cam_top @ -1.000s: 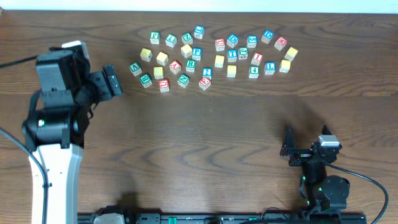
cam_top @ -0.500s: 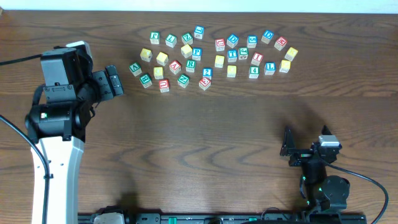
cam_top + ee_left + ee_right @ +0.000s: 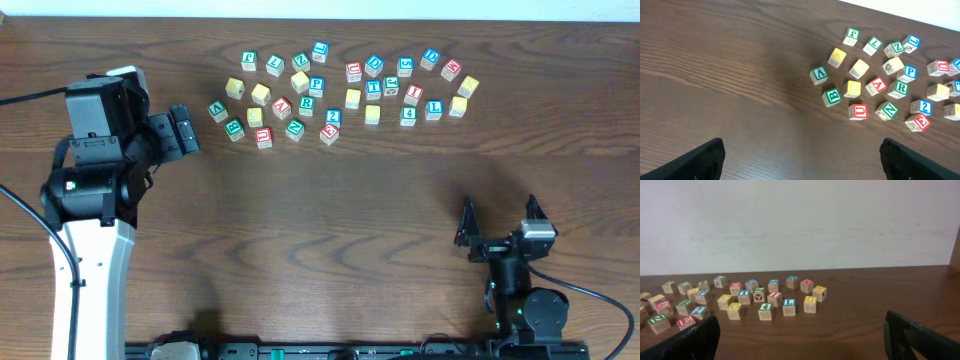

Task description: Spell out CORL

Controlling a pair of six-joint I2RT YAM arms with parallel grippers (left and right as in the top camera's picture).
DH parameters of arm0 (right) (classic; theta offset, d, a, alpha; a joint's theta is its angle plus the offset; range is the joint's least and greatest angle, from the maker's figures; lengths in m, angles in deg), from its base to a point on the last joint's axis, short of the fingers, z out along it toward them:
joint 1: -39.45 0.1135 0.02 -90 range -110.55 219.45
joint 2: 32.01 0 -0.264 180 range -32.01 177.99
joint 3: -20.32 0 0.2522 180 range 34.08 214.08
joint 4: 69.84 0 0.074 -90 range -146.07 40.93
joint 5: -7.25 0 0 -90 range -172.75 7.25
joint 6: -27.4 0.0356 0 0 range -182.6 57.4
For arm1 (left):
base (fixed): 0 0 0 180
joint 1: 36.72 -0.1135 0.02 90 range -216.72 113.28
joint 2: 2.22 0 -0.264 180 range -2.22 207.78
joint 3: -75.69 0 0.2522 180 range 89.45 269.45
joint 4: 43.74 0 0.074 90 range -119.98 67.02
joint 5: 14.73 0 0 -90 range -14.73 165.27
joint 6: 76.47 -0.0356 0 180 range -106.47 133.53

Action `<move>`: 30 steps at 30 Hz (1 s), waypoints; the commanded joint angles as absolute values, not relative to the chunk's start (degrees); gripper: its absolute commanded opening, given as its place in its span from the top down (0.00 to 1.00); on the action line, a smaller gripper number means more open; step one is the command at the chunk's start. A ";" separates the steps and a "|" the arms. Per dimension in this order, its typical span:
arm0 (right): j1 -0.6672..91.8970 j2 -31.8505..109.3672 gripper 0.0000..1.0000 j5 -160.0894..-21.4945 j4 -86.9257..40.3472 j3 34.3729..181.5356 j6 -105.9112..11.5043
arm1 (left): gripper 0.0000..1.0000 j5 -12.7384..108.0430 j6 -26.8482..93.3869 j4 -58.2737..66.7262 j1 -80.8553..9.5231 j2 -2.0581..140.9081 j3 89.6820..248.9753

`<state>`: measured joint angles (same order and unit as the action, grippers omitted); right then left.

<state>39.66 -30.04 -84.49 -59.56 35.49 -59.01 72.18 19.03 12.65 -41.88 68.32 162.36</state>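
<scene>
Overhead view: green R cube (image 3: 306,102), blue L cube (image 3: 433,107) right of it, probably light and rigid; pinch opposite flat sides. Left gripper (image 3: 182,131), right gripper (image 3: 500,207): jaws spread, empty.

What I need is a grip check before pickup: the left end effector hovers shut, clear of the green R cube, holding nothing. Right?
No. The left end effector is open, not shut: the left wrist view shows its fingers wide apart. It is clear of the green R cube, holding nothing.
</scene>
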 commanded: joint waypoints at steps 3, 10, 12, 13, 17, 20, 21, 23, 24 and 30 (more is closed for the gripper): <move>39.11 -20.64 0.01 -84.86 -59.76 45.00 -59.49 | 0.02 71.65 18.24 12.37 -42.17 68.15 163.82; 39.11 -0.27 0.01 -91.39 -59.56 60.30 -59.92 | 0.03 71.65 18.24 12.39 -42.17 68.15 163.82; 39.11 7.45 0.01 -92.77 -56.96 67.90 -59.90 | 0.03 71.65 18.24 12.37 -42.17 68.15 163.82; 39.11 11.21 0.01 -93.54 -54.60 72.03 -59.92 | 0.02 71.65 18.24 12.37 -42.17 68.15 163.82; 39.11 22.25 0.01 -96.68 -46.21 84.64 -59.95 | 0.02 71.63 18.24 12.37 -42.17 68.15 163.82; 39.11 32.10 0.01 -100.40 -38.08 96.25 -60.16 | 0.03 71.65 18.26 12.43 -42.17 68.15 163.82; 39.11 35.84 0.01 -102.19 -34.71 100.97 -60.82 | 0.02 71.65 18.26 12.43 -42.17 68.15 163.82; 39.11 41.33 0.01 -104.59 -29.99 107.62 -61.91 | 0.02 71.65 18.24 12.39 -42.17 68.15 163.82; 39.11 43.51 0.01 -105.16 -28.20 110.22 -62.09 | 0.02 71.65 18.24 12.37 -42.17 68.15 163.82; 39.70 61.92 0.01 -111.48 -14.38 133.06 -63.44 | 0.02 71.65 18.26 11.41 -42.17 68.23 163.82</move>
<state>39.66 55.16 -106.65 -18.45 123.33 -61.80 72.15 19.03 12.11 -41.88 68.41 162.38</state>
